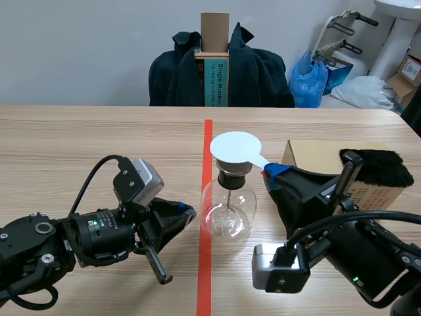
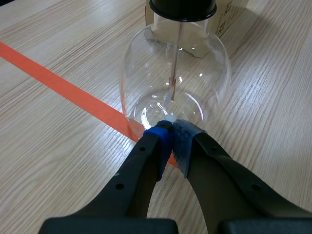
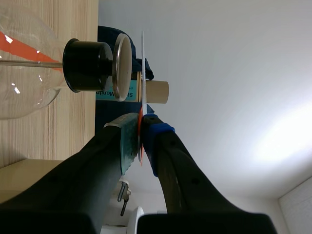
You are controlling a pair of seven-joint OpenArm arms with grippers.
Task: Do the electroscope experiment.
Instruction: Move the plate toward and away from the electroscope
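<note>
Scene and right wrist views show metal plate (image 3: 122, 61) under white disc (image 1: 235, 146); right claw (image 3: 140, 122) grips disc, left claw (image 2: 170, 127) closed empty

Flask (image 2: 146, 73) top cut off at edge; cardboard box (image 1: 316, 155) partly hidden behind right arm (image 1: 368, 257).

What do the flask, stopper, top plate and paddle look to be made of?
Flask: clear glossy glass; the table shows through, with bright highlights. Stopper: matte black, probably rubber or plastic. Top plate: metal, dull grey sheen. Paddle: thin white sheet, plastic or card; cannot tell which.
</note>
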